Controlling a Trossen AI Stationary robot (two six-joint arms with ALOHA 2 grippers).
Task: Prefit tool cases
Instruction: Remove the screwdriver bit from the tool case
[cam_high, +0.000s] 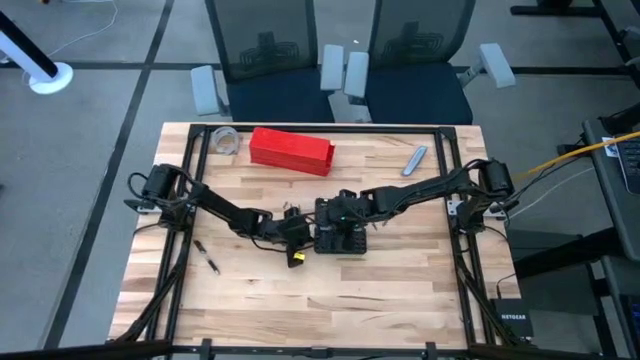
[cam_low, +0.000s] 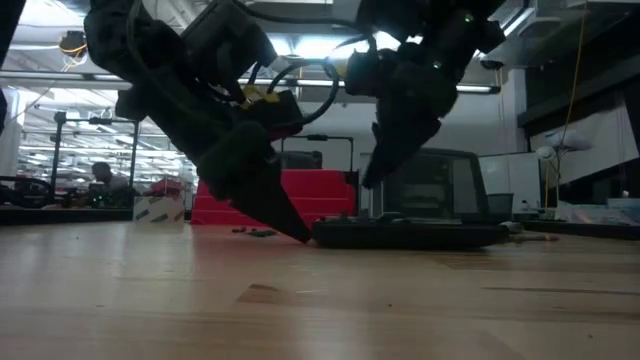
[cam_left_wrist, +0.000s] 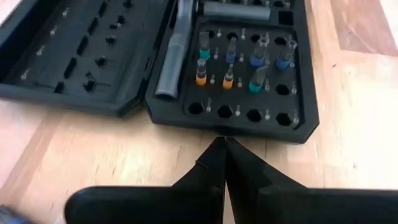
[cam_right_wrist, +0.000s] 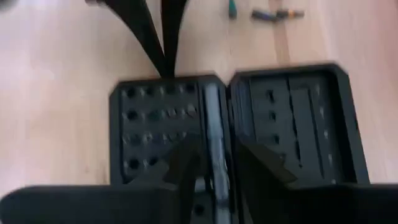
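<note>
Left gripper (cam_left_wrist: 224, 146), pressed together, fronts the open tool case (cam_left_wrist: 186, 68); red box (cam_high: 291, 149) behind.

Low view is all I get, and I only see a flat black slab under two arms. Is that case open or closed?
Observer: Open. The tool case lies flat with both halves spread, and coloured bits stand in some sockets of one half.
Operator: What is the pointed arm at its edge doing?
Observer: That is the left gripper, shut, with its tips at the rim of the half that holds the bits.
Operator: And the other arm?
Observer: The right gripper hangs over the case, its fingers apart on either side of a grey handle that lies beside the hinge.
</note>
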